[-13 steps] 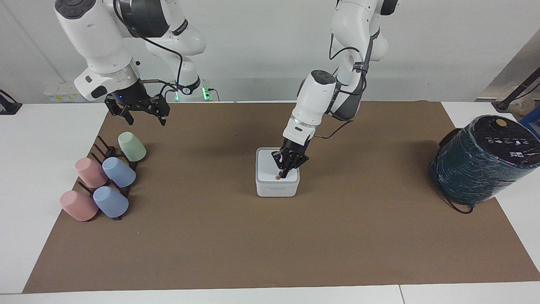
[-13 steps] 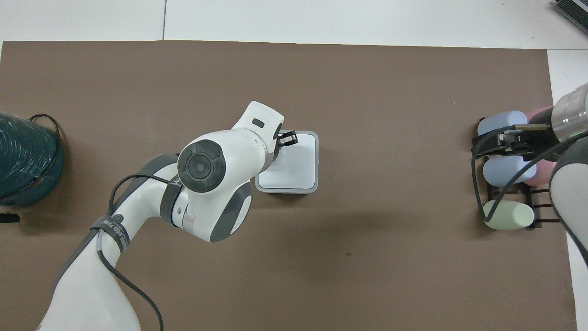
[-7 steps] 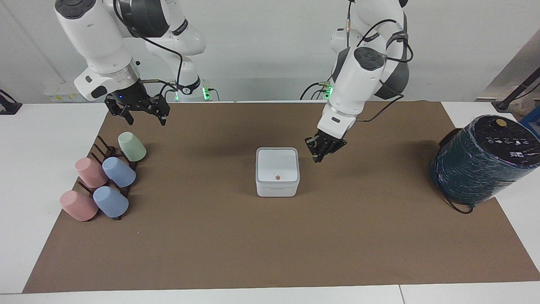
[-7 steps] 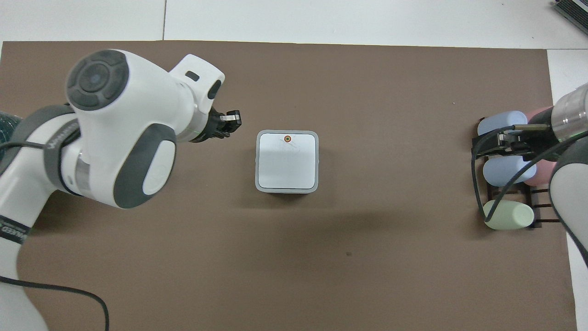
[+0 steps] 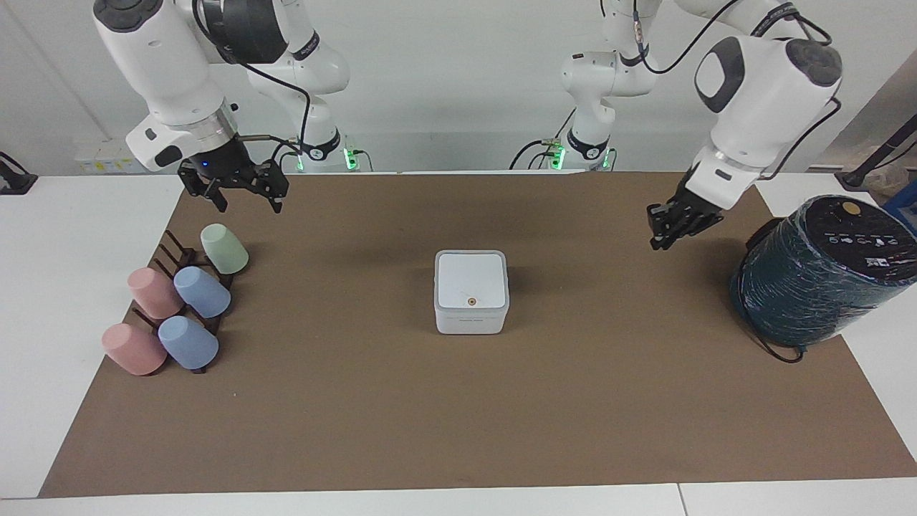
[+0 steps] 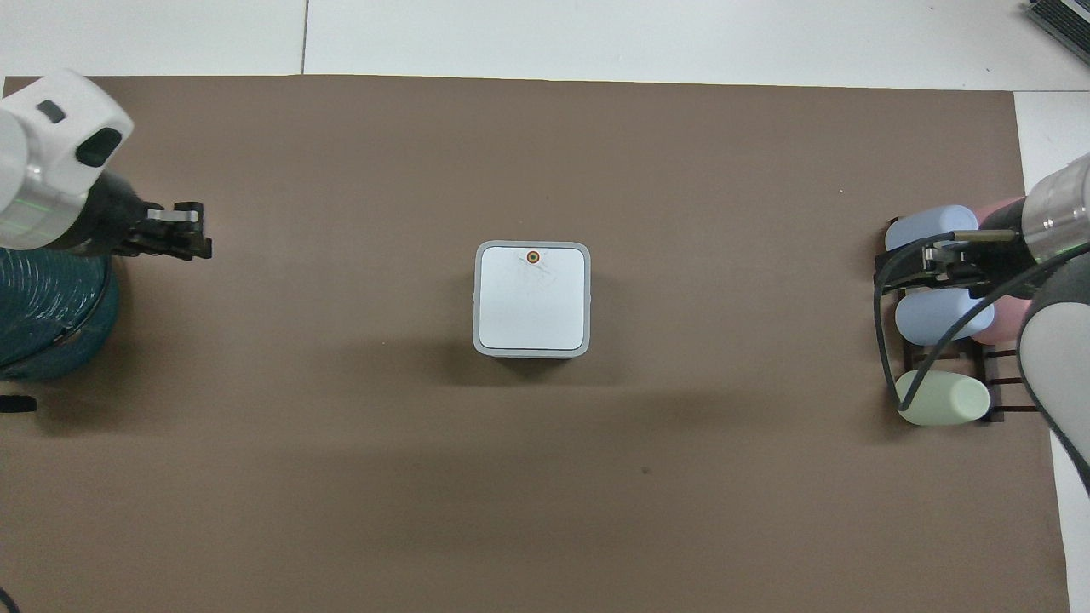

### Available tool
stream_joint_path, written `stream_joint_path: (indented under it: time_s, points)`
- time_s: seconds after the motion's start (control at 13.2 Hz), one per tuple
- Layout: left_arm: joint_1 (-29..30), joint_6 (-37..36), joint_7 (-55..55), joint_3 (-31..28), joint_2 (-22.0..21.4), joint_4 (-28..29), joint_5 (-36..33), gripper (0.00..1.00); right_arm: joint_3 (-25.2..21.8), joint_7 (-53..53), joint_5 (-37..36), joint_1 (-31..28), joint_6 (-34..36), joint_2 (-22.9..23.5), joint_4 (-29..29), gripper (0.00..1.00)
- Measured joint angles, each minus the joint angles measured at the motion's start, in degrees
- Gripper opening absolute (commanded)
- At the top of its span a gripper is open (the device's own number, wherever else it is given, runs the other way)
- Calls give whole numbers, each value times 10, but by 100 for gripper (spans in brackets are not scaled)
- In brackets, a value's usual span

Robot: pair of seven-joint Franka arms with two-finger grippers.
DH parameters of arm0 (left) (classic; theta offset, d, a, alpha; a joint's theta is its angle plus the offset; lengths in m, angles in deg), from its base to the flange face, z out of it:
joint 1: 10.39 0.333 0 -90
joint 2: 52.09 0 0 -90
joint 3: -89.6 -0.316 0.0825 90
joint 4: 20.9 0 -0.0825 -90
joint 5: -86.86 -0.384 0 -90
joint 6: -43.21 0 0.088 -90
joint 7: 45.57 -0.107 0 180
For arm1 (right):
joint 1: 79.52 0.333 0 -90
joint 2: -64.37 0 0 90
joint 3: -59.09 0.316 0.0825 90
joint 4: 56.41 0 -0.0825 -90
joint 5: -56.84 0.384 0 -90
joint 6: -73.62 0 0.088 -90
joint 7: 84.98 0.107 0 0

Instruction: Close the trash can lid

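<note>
The small white trash can (image 5: 471, 321) stands at the middle of the brown mat; it also shows in the overhead view (image 6: 475, 300). Its square white lid (image 5: 471, 279) (image 6: 532, 302) lies flat and closed on it, with the orange dot (image 6: 533, 256) at the edge farther from the robots. My left gripper (image 5: 656, 241) (image 6: 201, 242) is shut and empty, up in the air over the mat beside the dark cylinder, well clear of the can. My right gripper (image 5: 246, 204) (image 6: 903, 268) is open and empty, waiting over the cup rack.
A large dark wrapped cylinder (image 5: 824, 272) (image 6: 43, 315) with a cable stands at the left arm's end of the mat. A dark rack with several pastel cups (image 5: 179, 304) (image 6: 937, 315) lies at the right arm's end.
My left gripper lifted off the lid's dot edge and swung away toward the dark cylinder. The lid stayed flat on the can. The right arm has not moved.
</note>
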Motion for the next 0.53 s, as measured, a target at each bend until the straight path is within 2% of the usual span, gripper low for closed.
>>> stream_joint_path:
  time_s: [0.15, 0.53]
  points:
    - [11, -19, -30, 0, -22, 0, -26, 84, 0, 0, 0, 0, 0, 0, 0, 100]
    - [12, -21, -54, -4, -33, 0, -36, 85, 0, 0, 0, 0, 0, 0, 0, 100]
